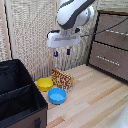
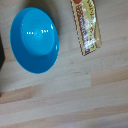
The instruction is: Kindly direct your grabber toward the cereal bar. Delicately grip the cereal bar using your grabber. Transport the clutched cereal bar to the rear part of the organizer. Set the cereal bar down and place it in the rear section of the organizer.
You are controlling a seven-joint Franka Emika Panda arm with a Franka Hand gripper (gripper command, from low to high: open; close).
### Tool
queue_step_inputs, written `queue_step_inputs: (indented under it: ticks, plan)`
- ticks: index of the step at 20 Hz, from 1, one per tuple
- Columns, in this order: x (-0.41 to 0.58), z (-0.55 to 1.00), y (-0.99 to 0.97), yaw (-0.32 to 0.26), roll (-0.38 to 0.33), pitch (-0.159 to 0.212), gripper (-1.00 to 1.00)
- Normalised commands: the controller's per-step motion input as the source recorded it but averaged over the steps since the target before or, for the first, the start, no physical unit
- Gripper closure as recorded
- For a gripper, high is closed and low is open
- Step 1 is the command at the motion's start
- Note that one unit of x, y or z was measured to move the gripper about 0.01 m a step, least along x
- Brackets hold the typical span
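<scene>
A white robot arm holds its grabber (image 1: 62, 51) in the air above a pale wooden table (image 1: 95, 100), its two short fingers hanging apart and grasping nothing. The cereal bar (image 1: 62, 78), a flat packet in red, yellow and orange print, sits on the table below the grabber, touching or nearly touching a yellow bowl (image 1: 45, 84) at its 9 o'clock, with a blue bowl (image 1: 57, 96) at its 7 o'clock. The black fabric organizer (image 1: 17, 97), split by a divider into sections, fills the exterior view's lower left, just beside the bowls. A brown wooden drawer cabinet (image 1: 111, 45) stands at the bar's 2 o'clock. The wrist view shows the blue bowl (image 2: 34, 40) beside the cereal bar (image 2: 86, 26).
</scene>
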Motion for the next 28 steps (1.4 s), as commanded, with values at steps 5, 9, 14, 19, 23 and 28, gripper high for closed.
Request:
queue_step_inputs:
  ticks: [5,9,14,19,23,28]
  plan:
    - [0.469,-0.34,-0.26,0.097,-0.014,-0.004,-1.00]
    - [0.478,-0.32,-0.23,0.117,-0.012,0.000,-1.00]
    - [0.226,-0.32,-0.18,0.092,-0.025,0.010,-1.00]
    - [0.051,-0.30,-0.17,0.088,-0.038,0.062,-1.00]
    - [-0.032,-0.30,-0.08,0.066,-0.049,0.073,-1.00]
    - [0.000,-0.38,-0.05,0.088,-0.070,0.042,-1.00]
